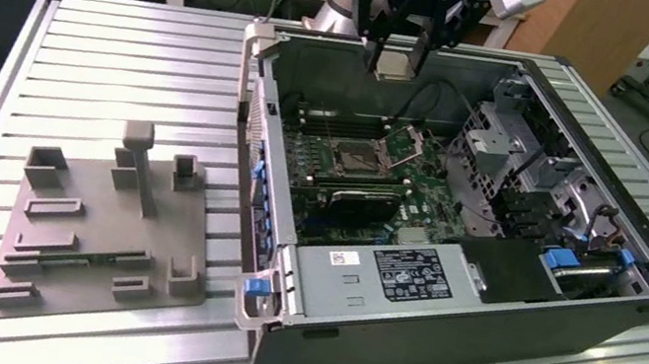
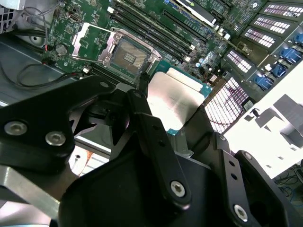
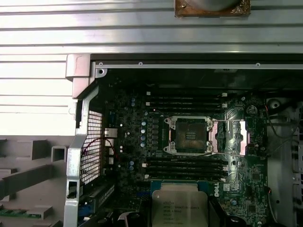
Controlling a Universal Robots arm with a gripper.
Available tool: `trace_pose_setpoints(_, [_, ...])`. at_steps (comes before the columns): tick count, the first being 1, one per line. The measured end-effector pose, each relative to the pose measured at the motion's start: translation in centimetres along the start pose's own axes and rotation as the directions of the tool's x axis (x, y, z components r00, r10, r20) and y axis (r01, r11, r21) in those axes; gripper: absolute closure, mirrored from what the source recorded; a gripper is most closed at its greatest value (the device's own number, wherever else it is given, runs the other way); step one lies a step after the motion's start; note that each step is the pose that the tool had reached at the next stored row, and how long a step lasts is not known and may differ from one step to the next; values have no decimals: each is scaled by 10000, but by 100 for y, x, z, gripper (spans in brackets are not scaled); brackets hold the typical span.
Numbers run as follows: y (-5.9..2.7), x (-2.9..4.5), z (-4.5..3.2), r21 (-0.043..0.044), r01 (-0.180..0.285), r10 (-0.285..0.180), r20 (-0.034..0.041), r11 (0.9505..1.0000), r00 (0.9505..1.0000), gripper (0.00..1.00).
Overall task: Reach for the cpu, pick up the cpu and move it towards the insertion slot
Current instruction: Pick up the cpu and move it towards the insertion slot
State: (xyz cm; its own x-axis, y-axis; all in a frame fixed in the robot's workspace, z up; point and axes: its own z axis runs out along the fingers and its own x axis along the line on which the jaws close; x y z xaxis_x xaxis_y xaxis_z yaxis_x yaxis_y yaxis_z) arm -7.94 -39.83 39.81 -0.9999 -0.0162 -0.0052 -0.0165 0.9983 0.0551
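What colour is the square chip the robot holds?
Silvery-grey cpu top with a teal-green edge, best in the second wrist view.

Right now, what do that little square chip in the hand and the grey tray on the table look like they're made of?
The chip: a dull silvery metal top, softly reflecting light, on a greenish board edge. The tray: probably matte grey plastic, with no shine and blocky moulded shapes.

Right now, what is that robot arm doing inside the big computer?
The robot arm's tool is holding the cpu, a small silvery square chip, pinched between its fingers. It hangs in the air above the open computer case. The insertion slot on the green board sits open, flap up, with no chip in it. The grey tray lies on the table beside the case.
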Motion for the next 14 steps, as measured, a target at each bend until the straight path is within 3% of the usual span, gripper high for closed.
trace_pose_setpoints(8, [25,0,5,1,-1,1,0,10000,10000,45])
trace_pose_setpoints(14, [108,-2,15,0,1,-1,1,10000,10000,45])
